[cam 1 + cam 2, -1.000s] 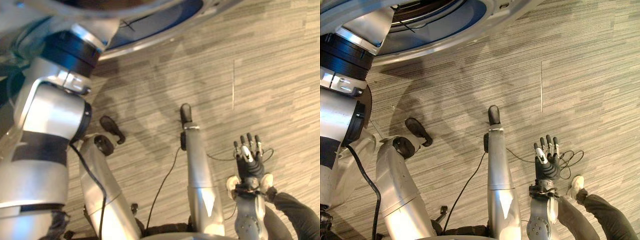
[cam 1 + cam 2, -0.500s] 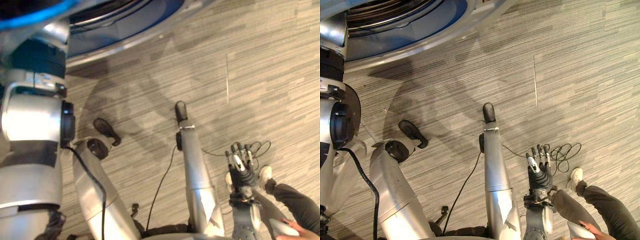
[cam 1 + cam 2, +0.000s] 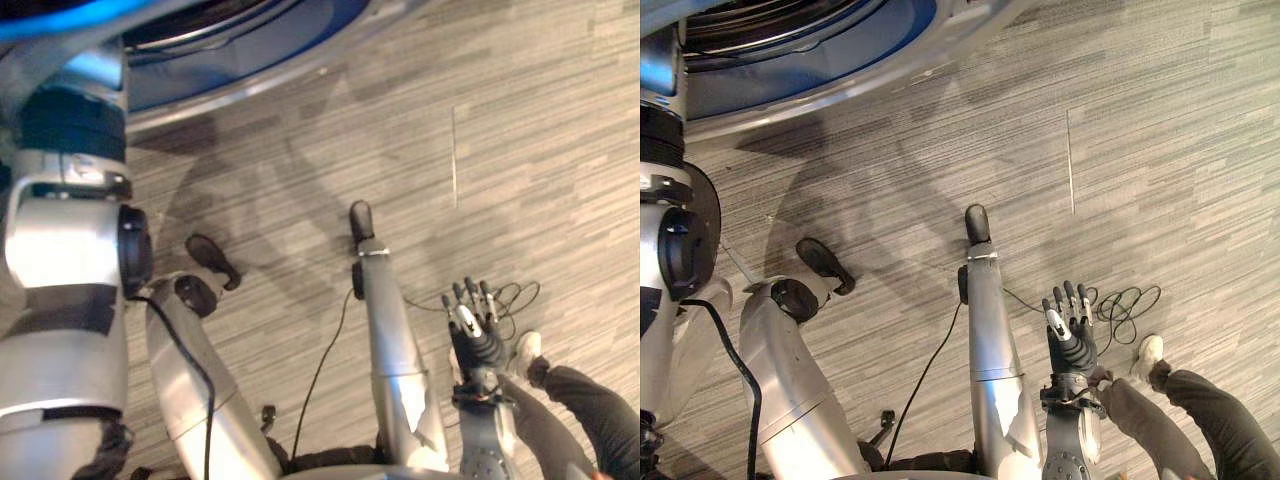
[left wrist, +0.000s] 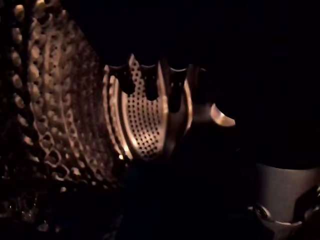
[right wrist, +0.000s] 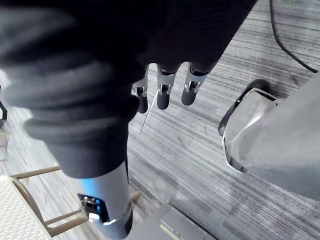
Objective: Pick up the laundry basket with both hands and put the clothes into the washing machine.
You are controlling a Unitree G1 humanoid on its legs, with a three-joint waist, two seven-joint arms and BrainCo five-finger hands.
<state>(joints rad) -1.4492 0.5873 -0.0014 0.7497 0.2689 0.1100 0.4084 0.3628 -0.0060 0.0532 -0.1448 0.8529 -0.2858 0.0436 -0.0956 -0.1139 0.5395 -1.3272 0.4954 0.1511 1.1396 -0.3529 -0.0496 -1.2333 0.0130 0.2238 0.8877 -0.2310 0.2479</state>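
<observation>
The washing machine's round opening with its blue rim (image 3: 250, 60) lies at the top of the eye views. My left arm (image 3: 70, 250) reaches up into that opening. In the left wrist view my left hand (image 4: 172, 95) is a dark outline in front of the perforated steel drum (image 4: 50, 100) and its ribbed paddle (image 4: 142, 125). My right hand (image 3: 1068, 325) hangs low beside my body over the floor. It is open and holds nothing, its fingers (image 5: 165, 92) straight.
Grey striped carpet (image 3: 540, 150) covers the floor in front of the machine. A person's dark-trousered leg (image 3: 1200, 410) and white shoe (image 3: 1147, 352) stand close to my right hand. A light wooden-framed piece (image 5: 20, 210) stands off to one side.
The whole picture has shifted, so the camera has moved. My right hand has moved slightly left beside my body. A person's hand that showed at the lower right has gone.
</observation>
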